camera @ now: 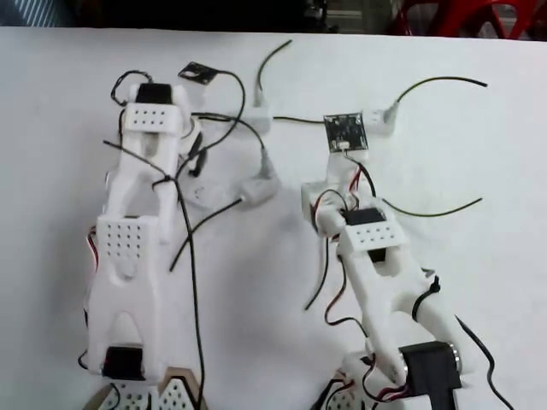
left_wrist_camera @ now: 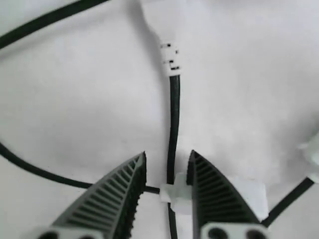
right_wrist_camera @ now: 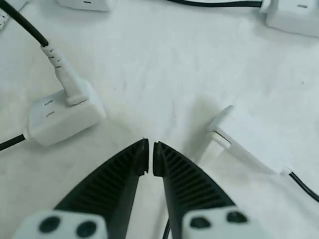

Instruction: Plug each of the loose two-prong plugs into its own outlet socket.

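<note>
In the left wrist view my left gripper [left_wrist_camera: 167,157] is open, its ribbed fingers [left_wrist_camera: 119,191] straddling a black cable [left_wrist_camera: 173,119] that runs from a white plug boot [left_wrist_camera: 167,52]. A white plug body [left_wrist_camera: 174,194] lies on the table under the fingertips. In the right wrist view my right gripper [right_wrist_camera: 150,149] is shut with nothing in it. Just beside it a white outlet socket [right_wrist_camera: 246,142] lies on its side, a plug seated in it. Farther off, a white outlet socket [right_wrist_camera: 62,117] has a plug [right_wrist_camera: 70,82] seated in it. From above, the left gripper [camera: 197,162] and the right gripper [camera: 340,181] hang over mid-table.
Two more white sockets [camera: 259,120] [camera: 385,120] with short black cables lie at the back of the white table [camera: 479,282]. A plugged socket [camera: 256,190] sits between the arms. Loose black cables [camera: 192,231] cross the table near the left arm.
</note>
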`<move>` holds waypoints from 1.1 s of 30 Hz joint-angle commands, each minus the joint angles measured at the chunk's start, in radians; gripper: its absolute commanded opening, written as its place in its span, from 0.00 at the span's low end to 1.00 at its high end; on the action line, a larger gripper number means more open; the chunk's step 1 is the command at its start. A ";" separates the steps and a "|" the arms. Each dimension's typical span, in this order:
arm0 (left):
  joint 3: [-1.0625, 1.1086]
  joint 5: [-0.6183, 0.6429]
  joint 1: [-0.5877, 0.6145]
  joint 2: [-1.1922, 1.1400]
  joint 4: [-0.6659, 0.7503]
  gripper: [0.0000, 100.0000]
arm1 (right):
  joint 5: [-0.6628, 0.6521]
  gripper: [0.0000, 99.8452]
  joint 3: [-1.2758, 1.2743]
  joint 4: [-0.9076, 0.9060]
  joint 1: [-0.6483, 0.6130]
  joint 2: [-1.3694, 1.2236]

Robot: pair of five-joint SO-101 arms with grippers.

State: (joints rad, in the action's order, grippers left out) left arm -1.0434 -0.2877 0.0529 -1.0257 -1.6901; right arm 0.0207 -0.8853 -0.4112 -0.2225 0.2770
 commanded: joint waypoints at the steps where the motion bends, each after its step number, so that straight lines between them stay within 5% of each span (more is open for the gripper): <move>1: -0.103 -0.011 -0.008 0.019 -0.069 0.06 | 0.003 0.02 0.006 0.007 0.012 0.053; 7: -0.112 -0.008 -0.005 -0.027 -0.038 0.05 | 0.003 0.02 -0.009 0.008 0.013 0.056; 17: -0.206 -0.003 -0.008 -0.054 -0.034 0.26 | 0.003 0.02 -0.009 0.008 0.013 0.056; 25: -0.061 -0.008 -0.008 -0.107 0.144 0.26 | 0.003 0.02 -0.009 0.008 0.013 0.056; 28: -0.098 -0.011 -0.008 -0.127 0.112 0.24 | 0.003 0.02 -0.009 0.008 0.013 0.056; 33: -0.123 -0.107 -0.022 -0.125 0.057 0.05 | 0.003 0.02 -0.009 0.008 0.013 0.056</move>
State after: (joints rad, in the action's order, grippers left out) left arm -1.1354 -0.3076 0.0437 -1.1546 -1.5980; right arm 0.0207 -0.9007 -0.4112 -0.2225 0.2877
